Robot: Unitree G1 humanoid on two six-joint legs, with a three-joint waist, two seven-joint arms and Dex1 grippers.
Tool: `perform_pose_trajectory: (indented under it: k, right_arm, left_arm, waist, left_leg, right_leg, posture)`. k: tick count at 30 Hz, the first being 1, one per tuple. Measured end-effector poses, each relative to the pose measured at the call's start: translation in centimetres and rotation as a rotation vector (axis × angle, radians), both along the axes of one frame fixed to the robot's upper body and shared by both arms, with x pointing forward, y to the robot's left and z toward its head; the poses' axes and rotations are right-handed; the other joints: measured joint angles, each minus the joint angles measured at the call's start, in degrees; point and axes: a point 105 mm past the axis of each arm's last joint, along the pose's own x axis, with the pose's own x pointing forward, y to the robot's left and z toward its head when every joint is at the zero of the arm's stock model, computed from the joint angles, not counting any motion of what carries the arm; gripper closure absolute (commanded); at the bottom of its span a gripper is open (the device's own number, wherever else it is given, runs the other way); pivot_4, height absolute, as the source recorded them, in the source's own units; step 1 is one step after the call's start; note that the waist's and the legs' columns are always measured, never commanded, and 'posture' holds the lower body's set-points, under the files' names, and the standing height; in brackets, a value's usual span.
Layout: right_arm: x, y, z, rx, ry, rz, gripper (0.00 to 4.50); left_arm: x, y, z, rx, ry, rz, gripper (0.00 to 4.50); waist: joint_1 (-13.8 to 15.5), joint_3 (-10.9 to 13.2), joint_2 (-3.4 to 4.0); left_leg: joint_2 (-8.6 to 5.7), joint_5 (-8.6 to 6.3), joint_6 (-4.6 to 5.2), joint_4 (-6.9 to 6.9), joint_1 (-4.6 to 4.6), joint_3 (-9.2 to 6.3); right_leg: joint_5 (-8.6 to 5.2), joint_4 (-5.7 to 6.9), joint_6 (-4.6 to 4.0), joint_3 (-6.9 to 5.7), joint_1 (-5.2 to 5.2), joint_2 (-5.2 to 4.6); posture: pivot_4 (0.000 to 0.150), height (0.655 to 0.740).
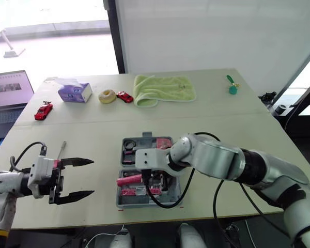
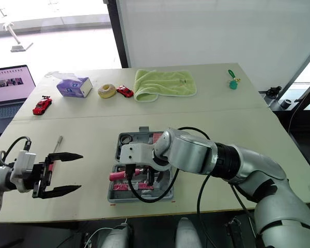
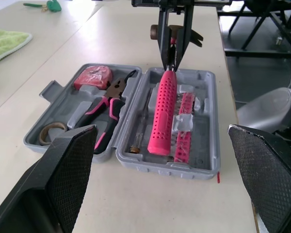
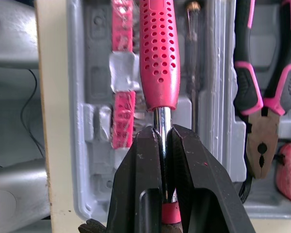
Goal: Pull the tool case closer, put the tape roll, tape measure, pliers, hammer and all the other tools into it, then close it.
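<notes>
The right gripper (image 4: 161, 138) pinches the hammer (image 4: 159, 53) by its steel shaft to seat it in the case (image 3: 184, 170). Lower left, the left gripper (image 1: 92, 177) gapes wide, empty.

Silver arms (image 1: 217, 157), black cables (image 1: 215, 204), black-fingered left hand (image 1: 92, 178)

**Surfaces and finishes**

I see the tool case (image 3: 165, 167) as matt grey moulded plastic. The hammer (image 3: 164, 111) has a pink, perforated plastic grip and a glossy metal shaft. The towel (image 1: 163, 89) is nubby green cloth; the desk (image 1: 93, 134) smooth, matt.
</notes>
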Motion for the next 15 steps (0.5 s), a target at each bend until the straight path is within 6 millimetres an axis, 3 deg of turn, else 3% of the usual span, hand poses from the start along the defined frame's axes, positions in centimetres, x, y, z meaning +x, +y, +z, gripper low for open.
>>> perform_pose_trajectory:
  k: [15]
  right_arm:
    - [1.0,-0.6,-3.2,-0.014,0.033,-0.064,4.45]
  left_arm:
    - [0.0,-0.6,0.3,0.006,-0.014,-0.019,0.0]
  waist:
    - [0.0,0.0,-0.01]
  left_leg:
    - [0.0,0.0,0.0,0.01,0.03,0.0]
  right_leg:
    - [0.0,0.1,0.0,0.0,-0.01,0.0]
  posture:
    - [0.15,0.74]
